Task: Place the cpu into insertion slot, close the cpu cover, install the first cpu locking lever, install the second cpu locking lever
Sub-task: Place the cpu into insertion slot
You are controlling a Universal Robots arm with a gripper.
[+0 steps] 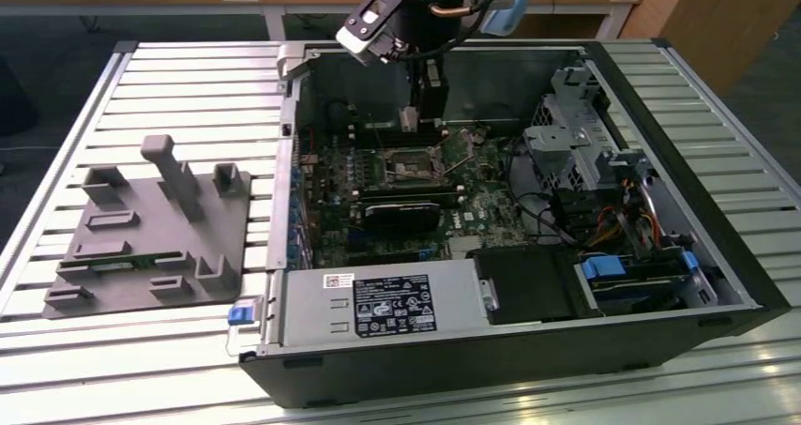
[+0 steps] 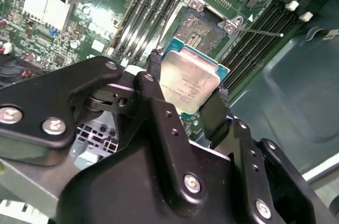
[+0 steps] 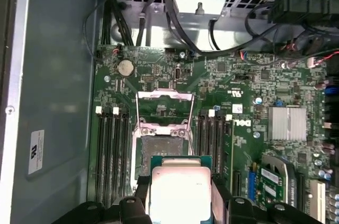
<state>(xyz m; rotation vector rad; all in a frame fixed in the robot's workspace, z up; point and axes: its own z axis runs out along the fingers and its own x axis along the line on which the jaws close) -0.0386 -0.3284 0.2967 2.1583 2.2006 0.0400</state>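
The cpu [image 2: 189,78] hangs inside the open computer case [image 1: 526,350], above the green motherboard [image 3: 159,73]. You can see the gripper [image 2: 186,90] pinching it by two opposite edges, its silver top facing both wrist views. The cpu cover [image 3: 164,95] stands flipped open beside the insertion slot [image 3: 161,147], whose dark centre lies bare; the chip is not yet seated there.
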